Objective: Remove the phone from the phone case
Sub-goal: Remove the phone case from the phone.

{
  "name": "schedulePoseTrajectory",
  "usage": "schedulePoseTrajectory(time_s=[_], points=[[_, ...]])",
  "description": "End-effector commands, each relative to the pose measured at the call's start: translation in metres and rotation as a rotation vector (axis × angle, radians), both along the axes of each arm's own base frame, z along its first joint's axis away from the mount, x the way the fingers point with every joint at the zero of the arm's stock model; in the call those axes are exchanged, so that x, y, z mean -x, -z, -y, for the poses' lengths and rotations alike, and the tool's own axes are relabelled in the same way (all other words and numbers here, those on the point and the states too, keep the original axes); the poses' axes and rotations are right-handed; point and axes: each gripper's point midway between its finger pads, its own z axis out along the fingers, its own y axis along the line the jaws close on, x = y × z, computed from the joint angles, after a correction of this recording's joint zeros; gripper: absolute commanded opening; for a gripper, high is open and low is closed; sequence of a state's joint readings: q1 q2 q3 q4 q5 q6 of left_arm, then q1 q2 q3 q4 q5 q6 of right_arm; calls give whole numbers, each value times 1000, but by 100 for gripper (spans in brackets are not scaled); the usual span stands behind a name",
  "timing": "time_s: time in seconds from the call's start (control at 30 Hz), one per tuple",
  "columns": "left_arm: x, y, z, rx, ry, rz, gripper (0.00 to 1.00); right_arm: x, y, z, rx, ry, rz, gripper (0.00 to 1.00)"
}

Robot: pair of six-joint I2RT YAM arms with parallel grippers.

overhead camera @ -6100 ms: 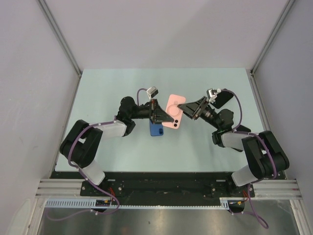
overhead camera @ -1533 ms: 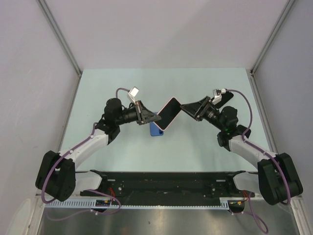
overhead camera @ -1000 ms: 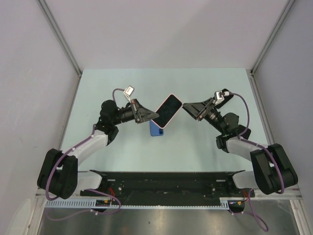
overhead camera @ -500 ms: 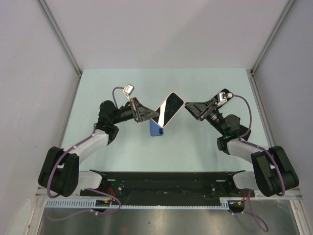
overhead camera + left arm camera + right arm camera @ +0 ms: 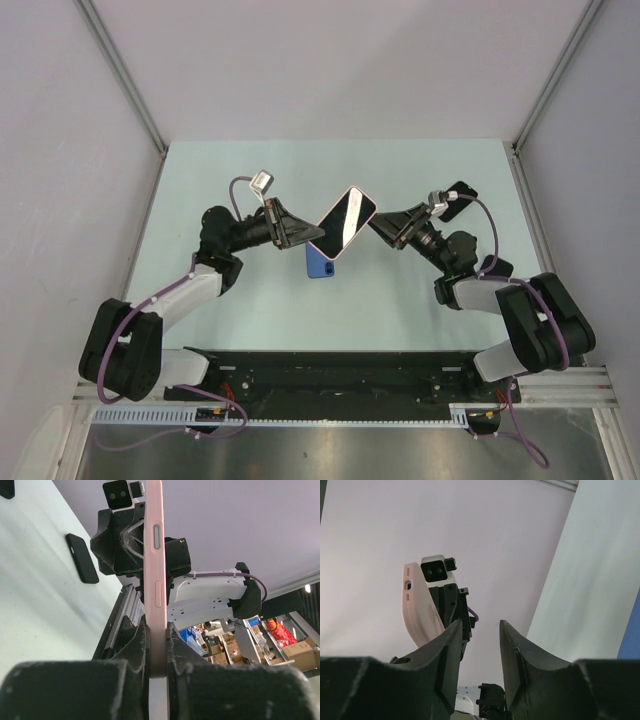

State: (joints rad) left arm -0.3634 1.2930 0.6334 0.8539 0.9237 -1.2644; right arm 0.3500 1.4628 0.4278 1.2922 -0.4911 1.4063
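The phone (image 5: 343,222) is found in its pink case (image 5: 153,580), held off the surface (image 5: 250,170) near the middle of the top view, with the dark screen turned upward and the long axis tilted from 7 o'clock to 1 o'clock. The left gripper (image 5: 318,237) is clamped on the lower end of the cased phone, at about 8 o'clock from its centre. In the left wrist view the case is seen edge-on, pinched tight between both fingers (image 5: 137,645), with the side buttons visible above the grip. The right gripper (image 5: 376,229) is located at 3 o'clock from the phone, just beside its right edge; contact cannot be confirmed from above. In the right wrist view its jaws are seen parted by a moderate gap with nothing between them, and the back of the case is observed at 10 o'clock beyond the left-hand finger, outside the gap. A blue flat item (image 5: 320,266) is noted lying on the surface at 6 o'clock from the phone, partly overlapped by it in the top view. A black flat item (image 5: 82,558) is recorded lying on the surface in the left wrist view, at 9 o'clock from the case and well apart from it.
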Motion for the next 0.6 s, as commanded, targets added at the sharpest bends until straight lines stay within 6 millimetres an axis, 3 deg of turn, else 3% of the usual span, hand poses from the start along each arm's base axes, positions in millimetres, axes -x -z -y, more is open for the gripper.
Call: schedulePoseTrajectory(time_s=[0.0,0.1,0.33,0.57], points=[[6,-19,-3,47,8,86,0,26,-83,7,-126,-7,347,40],[7,-20,-2,53,8,87,0,26,-85,12,-126,6,353,42],[7,-22,-4,56,3,89,0,28,-92,24,-134,53,372,68],[8,-24,-4,62,6,89,0,27,-94,25,-139,70,366,77]])
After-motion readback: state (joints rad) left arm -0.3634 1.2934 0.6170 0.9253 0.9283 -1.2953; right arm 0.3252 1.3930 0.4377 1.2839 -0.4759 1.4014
